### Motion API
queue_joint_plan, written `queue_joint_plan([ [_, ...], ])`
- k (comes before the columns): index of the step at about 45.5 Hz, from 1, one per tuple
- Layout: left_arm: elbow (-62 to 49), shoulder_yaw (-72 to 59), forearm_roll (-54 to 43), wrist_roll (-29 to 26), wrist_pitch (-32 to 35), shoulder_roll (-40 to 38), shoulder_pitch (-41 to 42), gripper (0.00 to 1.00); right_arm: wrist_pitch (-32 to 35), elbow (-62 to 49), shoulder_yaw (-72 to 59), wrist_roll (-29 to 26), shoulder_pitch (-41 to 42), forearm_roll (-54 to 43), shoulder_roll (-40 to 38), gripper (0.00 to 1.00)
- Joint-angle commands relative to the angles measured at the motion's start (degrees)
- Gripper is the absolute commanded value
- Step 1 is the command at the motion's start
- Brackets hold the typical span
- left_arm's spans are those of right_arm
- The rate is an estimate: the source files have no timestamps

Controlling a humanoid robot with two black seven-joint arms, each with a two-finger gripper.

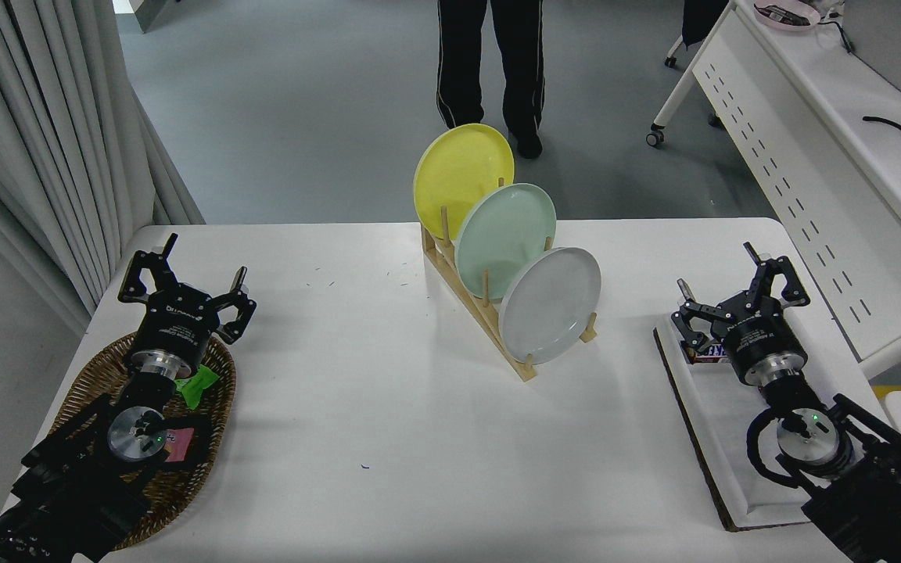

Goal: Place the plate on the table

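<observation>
On the wooden rack (pixel 489 313), nearest slot: the pale grey-white plate (pixel 550 305) stands on edge, in front of the mint green plate (pixel 505 238) and the yellow plate (pixel 462 178). Task not begun by the look of it; lift and laying flat on the white surface (pixel 388 422) both remain. Right tool (pixel 734 291) spread wide, empty, well right of the rack, over a white tray (pixel 724 438). Left tool (pixel 183 281) wide, empty, parked far left of the rack. Plate's lower edge hidden behind rack pegs. Candy bar under the right tool mostly covered. Person beyond the rack cut off above the legs.

The table (pixel 388 438) carries a wooden rack (pixel 475 313), wicker basket (pixel 102 375) and white tray (pixel 720 422).
</observation>
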Motion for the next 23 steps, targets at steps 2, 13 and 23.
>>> queue_joint_plan([
  [2,0.0,0.0,0.0,0.0,0.0,0.0,0.0,1.0,0.1,-1.0,-0.1,0.0,0.2,0.0,0.0,0.99],
  [13,0.0,0.0,0.0,0.0,0.0,0.0,0.0,1.0,-0.3,-1.2,0.2,0.0,0.2,0.0,0.1,0.99],
  [23,0.0,0.0,0.0,0.0,0.0,0.0,0.0,1.0,-0.2,-1.8,0.0,0.0,1.4,0.0,0.3,0.99],
])
